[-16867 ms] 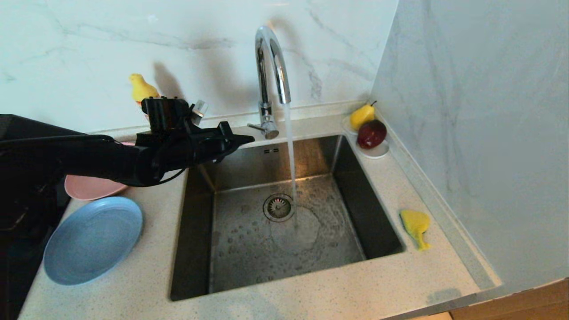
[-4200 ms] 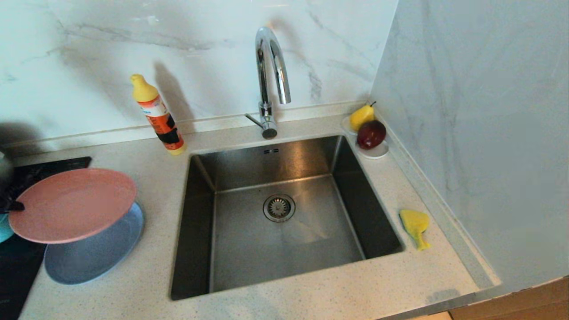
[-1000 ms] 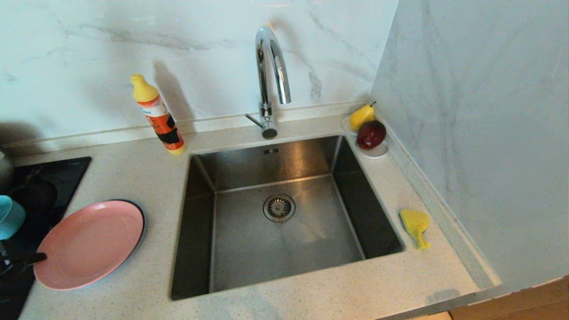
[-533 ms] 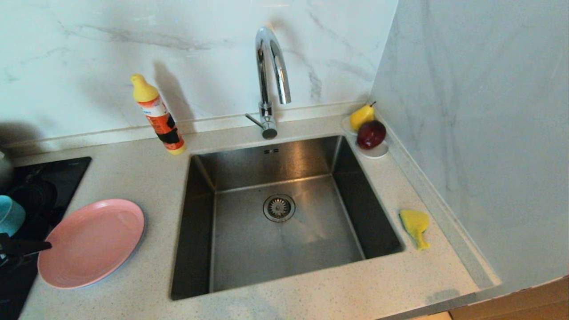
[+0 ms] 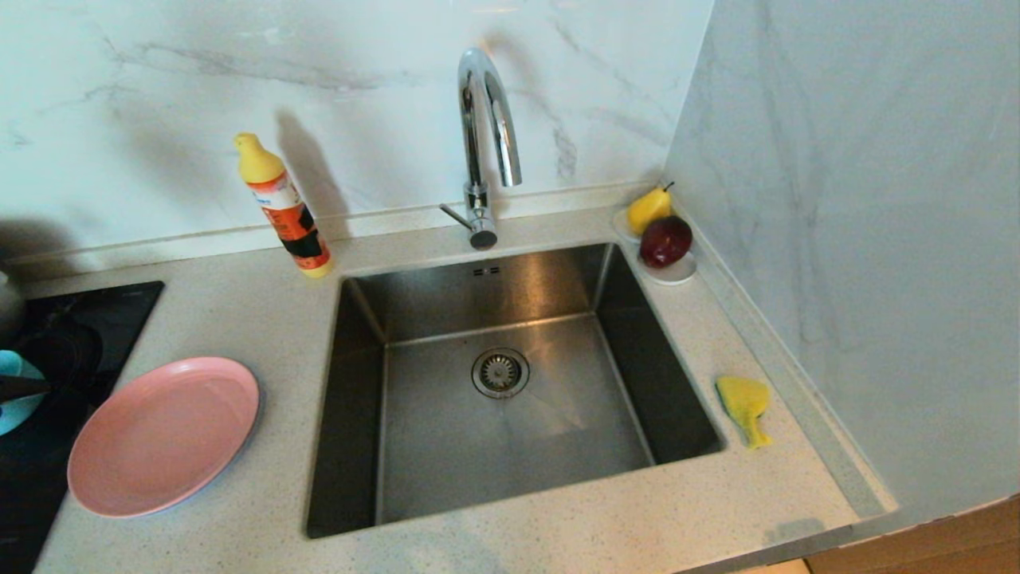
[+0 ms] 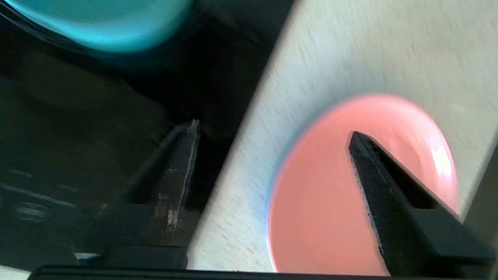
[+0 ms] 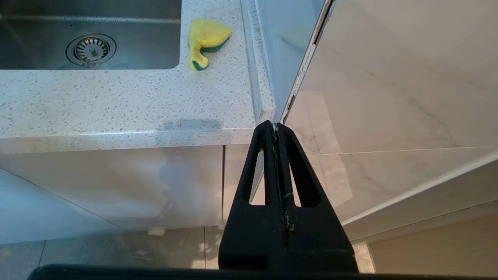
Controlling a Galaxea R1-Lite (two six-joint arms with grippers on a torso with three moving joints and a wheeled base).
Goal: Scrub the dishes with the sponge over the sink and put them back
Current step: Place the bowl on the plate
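The pink plate [image 5: 163, 434] lies flat on the counter left of the sink [image 5: 510, 446], stacked on the pale-blue plate, of which only a thin rim [image 6: 267, 190] shows. My left gripper [image 6: 273, 128] hovers open over the counter at the pink plate's [image 6: 330, 202] edge and holds nothing. In the head view only one of its fingers [image 5: 22, 388] shows, at the left edge, across the teal bowl [image 5: 14, 402]. The yellow sponge [image 5: 745, 406] lies on the counter right of the sink. My right gripper [image 7: 275, 126] hangs shut and parked out past the counter's front edge.
The chrome tap [image 5: 486, 143] stands behind the sink with no water running. A soap bottle [image 5: 285, 211] stands at the back left. A pear [image 5: 647, 209] and a red apple [image 5: 666, 239] sit on a white saucer [image 5: 679, 273]. A black cooktop [image 5: 56, 319] lies at far left.
My left gripper has let go of the pink plate, opened, and drawn back to the left. The plate has settled flat on the blue plate. The right arm has not moved.
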